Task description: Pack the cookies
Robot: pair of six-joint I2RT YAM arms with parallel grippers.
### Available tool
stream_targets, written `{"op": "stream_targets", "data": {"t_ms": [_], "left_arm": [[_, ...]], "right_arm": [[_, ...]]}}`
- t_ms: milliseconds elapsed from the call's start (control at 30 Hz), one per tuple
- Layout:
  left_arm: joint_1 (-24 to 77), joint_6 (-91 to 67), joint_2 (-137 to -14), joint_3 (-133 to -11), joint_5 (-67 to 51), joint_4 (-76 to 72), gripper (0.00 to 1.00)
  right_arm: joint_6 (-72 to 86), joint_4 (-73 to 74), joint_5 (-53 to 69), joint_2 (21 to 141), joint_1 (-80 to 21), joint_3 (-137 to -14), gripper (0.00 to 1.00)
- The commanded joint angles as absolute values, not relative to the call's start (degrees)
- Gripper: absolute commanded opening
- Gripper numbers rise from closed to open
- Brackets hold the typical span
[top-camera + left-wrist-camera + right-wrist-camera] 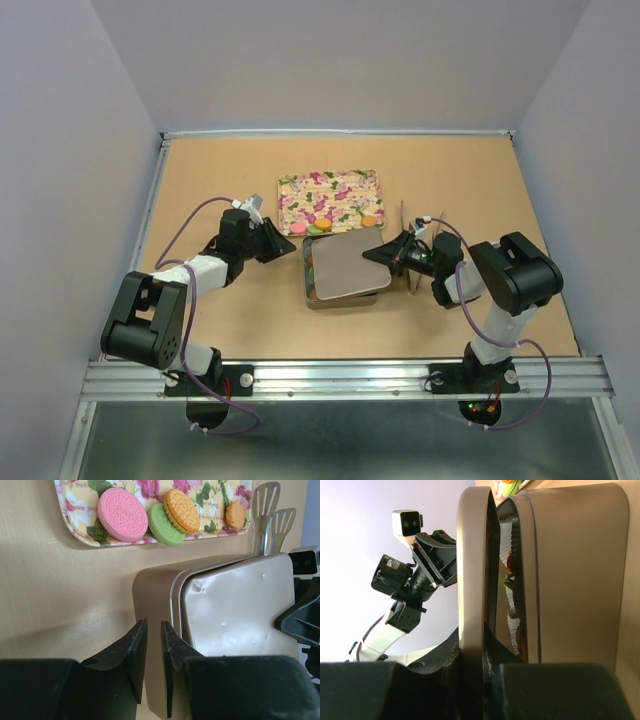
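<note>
The right gripper (471, 655) is pinched tight on the edge of a flat metal lid (472, 580). It holds the lid up on a tilt over the tin (570, 570). One side of the lid sits higher than the tin's rim, so there is a gap between them. Through the gap you can see white frilly paper cups (512, 555) inside the tin. There are small bits of green and orange in there too, but it is too hard to tell what they are.

The left gripper (154, 652) holds nothing. Its two fingers (135, 655) are almost together, with only a thin gap between them. It hangs just beside the far left corner of the tin, close to it. I cannot tell if it touches.

The tin sits in the middle of the brown table (220, 180). From above, the lid covers most of it.

Behind the tin is a tray (80, 525) with flowers painted on it. The cookies (122, 514) you can see clearly are on this tray, along the edge nearest the tin. There is a pink one, a green one with an orange one leaning on it, and another orange one farther along.

A pair of metal tongs lies beside the tray, past the far end of the tin.
</note>
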State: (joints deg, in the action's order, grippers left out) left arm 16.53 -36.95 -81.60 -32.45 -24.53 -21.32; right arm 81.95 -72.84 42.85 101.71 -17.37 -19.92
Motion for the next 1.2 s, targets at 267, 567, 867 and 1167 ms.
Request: {"op": "stream_targets", "data": {"t_ms": [267,567,867,1167], "left_arm": [[17.1,-36.8,-82.1,-31.9,-23.5,-24.4,0.26],[17.6,-36.8,-82.4,-31.7,-22.9,-24.6,0.25],[17.8,-37.1,-82.4,-31.9,-22.9,-24.6,0.24],[17.8,-37.0,-81.8,-31.4,-22.4,-24.3,0.23]], "right_arm": [[78.4,-85.0,42.8,99.5,-17.9,-17.3,0.26],[76.4,-84.6,43.6,97.6,-17.9,-15.6,0.35],[76.2,-83.8,44.1,98.4,-17.9,-14.9,0.58],[75.4,-81.2,44.8,96.5,-17.8,-13.3,0.57]]}}
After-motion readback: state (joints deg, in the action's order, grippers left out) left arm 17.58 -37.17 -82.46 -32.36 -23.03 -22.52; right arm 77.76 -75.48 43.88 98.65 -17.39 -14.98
